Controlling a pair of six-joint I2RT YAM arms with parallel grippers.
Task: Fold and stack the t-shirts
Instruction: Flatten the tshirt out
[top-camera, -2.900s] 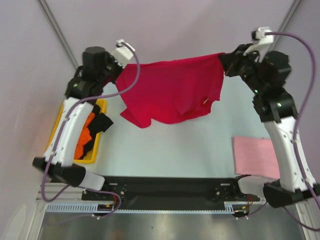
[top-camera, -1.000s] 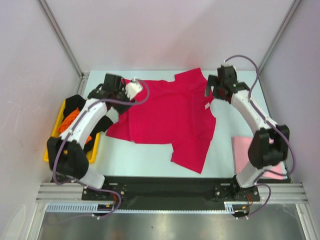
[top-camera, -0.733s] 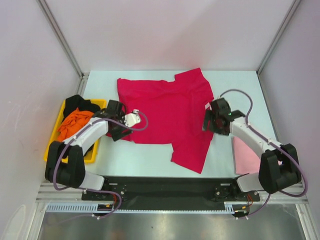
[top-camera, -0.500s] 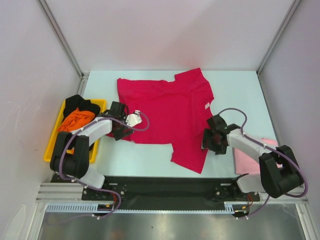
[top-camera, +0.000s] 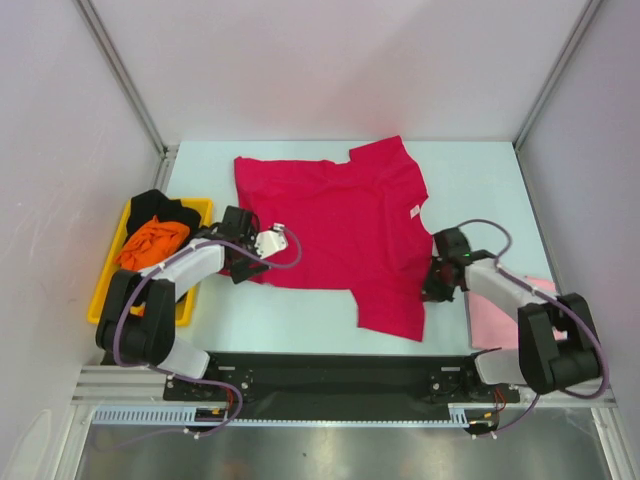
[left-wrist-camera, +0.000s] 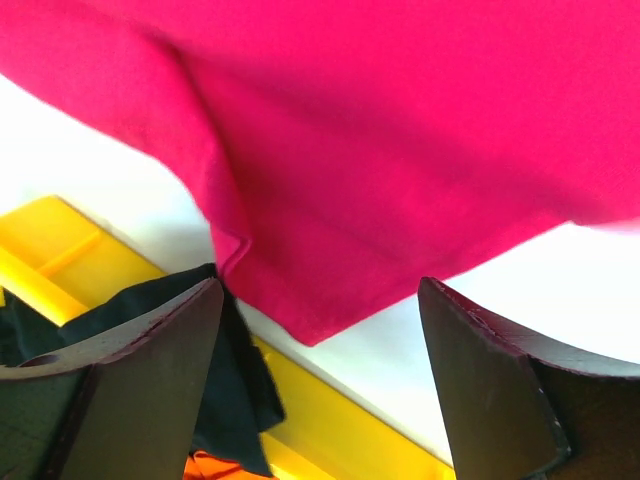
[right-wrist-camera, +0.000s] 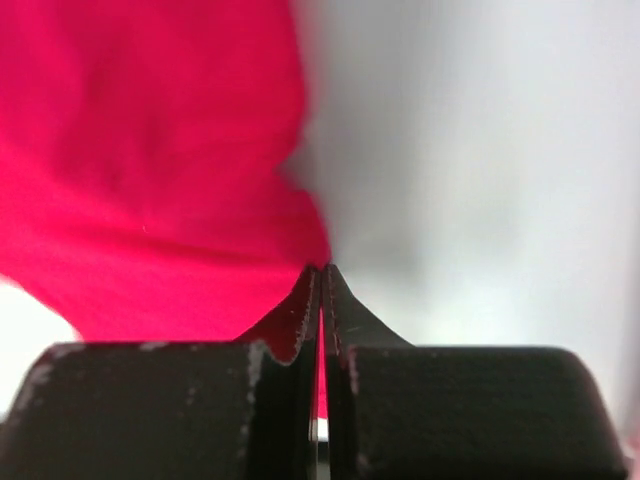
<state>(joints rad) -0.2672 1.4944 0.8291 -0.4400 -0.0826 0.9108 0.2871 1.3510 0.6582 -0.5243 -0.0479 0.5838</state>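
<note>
Far left: a yellow plastic tray (top-camera: 103, 295) sat at the left edge of the pale table (top-camera: 300, 320). It held a crumpled orange cloth t-shirt (top-camera: 152, 243) and, at its far end, a bunched black cloth t-shirt (top-camera: 157, 206). Both lay loose and unfolded.

Just right of the tray, the left gripper (top-camera: 243, 268) sat low at the near-left corner of the crimson red cloth t-shirt (top-camera: 330, 220). In the left wrist view its dark fingers (left-wrist-camera: 130, 390) stood wide apart with nothing between them. Beyond them we saw the shirt's hem corner, a strip of white table and the tray with black cloth.

Centre: the crimson shirt lay spread on the table, mostly flat with some wrinkles. One sleeve pointed to the far side, and a narrower flap reached toward the near edge.

Right of that flap, the right gripper (top-camera: 431, 289) was at the cloth's right border. The right wrist view showed its fingers pressed together, with a thin sliver of crimson fabric pinched between the tips.

Far right: a pale pink cloth t-shirt (top-camera: 492, 322), folded into a flat rectangle, lay on the table, partly hidden under the right arm. We saw a gap of bare table between it and the crimson shirt.
</note>
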